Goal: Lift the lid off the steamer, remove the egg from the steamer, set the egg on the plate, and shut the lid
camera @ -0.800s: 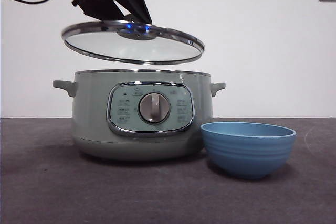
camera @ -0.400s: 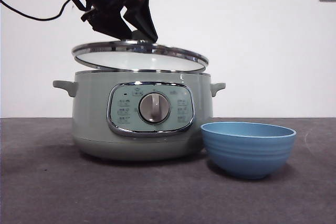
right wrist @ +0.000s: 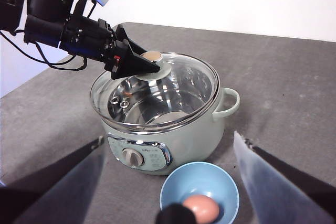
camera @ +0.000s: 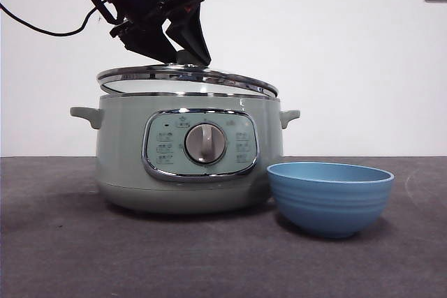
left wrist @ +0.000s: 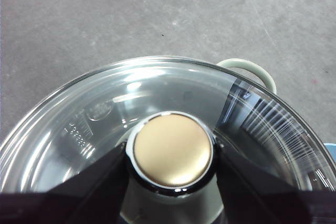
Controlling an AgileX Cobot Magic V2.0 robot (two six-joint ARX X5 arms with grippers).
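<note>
With its jaws pinching the knob [left wrist: 172, 149], the left gripper [camera: 183, 55] holds the glass lid [camera: 186, 79] tilted, just above the steamer [camera: 185, 153] rim. Right gripper [right wrist: 170, 182] jaws spread wide, above the blue bowl [camera: 330, 197] beside the steamer; egg [right wrist: 200, 208] lies in the bowl.

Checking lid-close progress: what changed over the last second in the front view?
The left end effector, clamped on the knob throughout, lowered the lid from well above the steamer to almost on its rim; the left edge still sits slightly high. Steamer and plate did not move. The right end effector hangs open above the plate, where the egg lies.
</note>
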